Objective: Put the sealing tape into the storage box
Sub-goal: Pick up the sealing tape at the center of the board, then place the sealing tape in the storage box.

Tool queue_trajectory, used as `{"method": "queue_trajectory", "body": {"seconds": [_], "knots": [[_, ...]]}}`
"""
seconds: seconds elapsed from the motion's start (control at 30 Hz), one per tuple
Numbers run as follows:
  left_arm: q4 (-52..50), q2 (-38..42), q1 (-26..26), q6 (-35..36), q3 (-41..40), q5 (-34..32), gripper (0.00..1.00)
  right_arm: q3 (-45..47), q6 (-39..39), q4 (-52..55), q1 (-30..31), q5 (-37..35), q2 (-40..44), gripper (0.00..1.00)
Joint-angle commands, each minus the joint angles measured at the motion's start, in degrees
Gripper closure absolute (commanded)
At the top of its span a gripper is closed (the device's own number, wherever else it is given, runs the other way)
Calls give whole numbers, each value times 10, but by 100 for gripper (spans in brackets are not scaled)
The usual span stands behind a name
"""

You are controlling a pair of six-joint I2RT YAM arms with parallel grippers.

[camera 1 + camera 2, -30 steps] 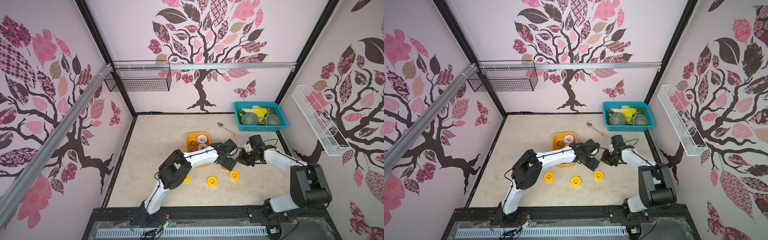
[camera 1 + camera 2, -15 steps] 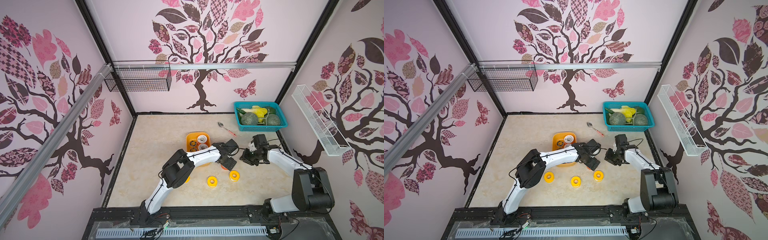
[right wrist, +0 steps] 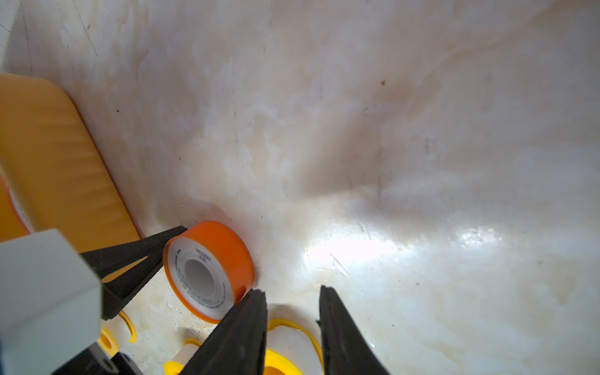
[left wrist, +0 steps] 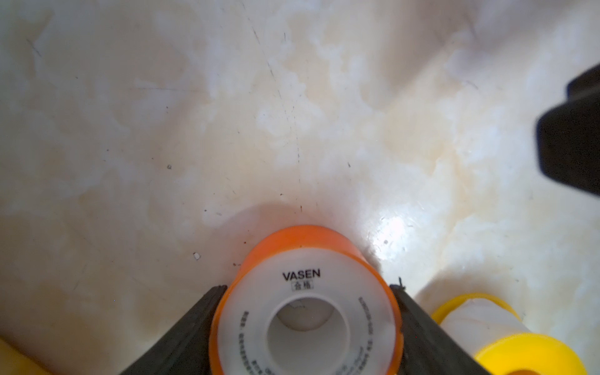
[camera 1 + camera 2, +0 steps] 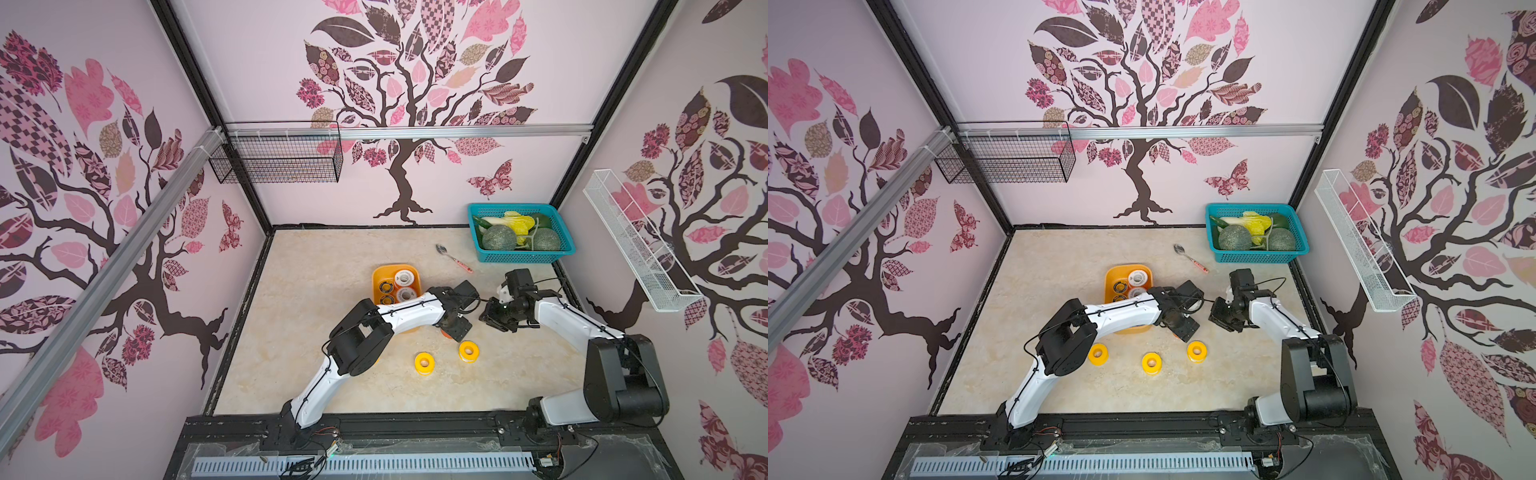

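The storage box (image 5: 380,276) is a shallow orange tub holding several tape rolls, white-faced (image 5: 403,277) and black (image 5: 386,286). Just right of its near end, my left gripper (image 5: 455,330) reaches down to the table. In the left wrist view its fingers (image 4: 207,311) are on both sides of an orange sealing tape roll (image 4: 302,246) with a white VASEN face, and the left gripper (image 4: 307,287) is closing on it. The roll (image 3: 224,246) lies flat by the box wall (image 3: 58,162). My right gripper (image 3: 291,290) hovers beside it, open and holding nothing, behind and to the right of a yellow roll (image 3: 292,341).
Yellow rolls lie loose near the front (image 5: 1098,354), (image 5: 1152,362), (image 5: 1197,351). A spoon (image 5: 453,257) lies behind the arms. A teal basket (image 5: 525,257) of vegetables stands at the back right. A black wire basket (image 5: 278,158) and a white rack (image 5: 636,245) hang on the walls.
The left gripper's jaws have narrowed onto the orange roll. The right arm has barely moved.
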State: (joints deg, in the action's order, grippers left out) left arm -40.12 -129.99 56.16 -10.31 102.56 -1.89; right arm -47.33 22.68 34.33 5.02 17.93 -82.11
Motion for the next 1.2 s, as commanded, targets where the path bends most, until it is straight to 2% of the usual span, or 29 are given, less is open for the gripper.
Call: {"method": "queue_trajectory", "body": {"seconds": [0.0,0.37,0.63,0.73,0.97,1.17], "knots": [[4,42,3,4,-6,-15,22,-18,-11,4,0,-5,6,67],[12,172,-10,-12,-50,-46,23,-18,-16,2,0,3,-2,67],[1,270,-66,-41,-134,-75,23,-19,-37,-18,4,52,-13,66],[1,301,-85,-50,-172,-83,23,-29,-49,-23,23,75,-25,65],[-13,342,-91,-67,-242,-111,22,-70,-59,-49,74,140,-65,61],[7,360,-115,-84,-289,-63,22,-124,-70,-52,116,185,-106,61]]}}
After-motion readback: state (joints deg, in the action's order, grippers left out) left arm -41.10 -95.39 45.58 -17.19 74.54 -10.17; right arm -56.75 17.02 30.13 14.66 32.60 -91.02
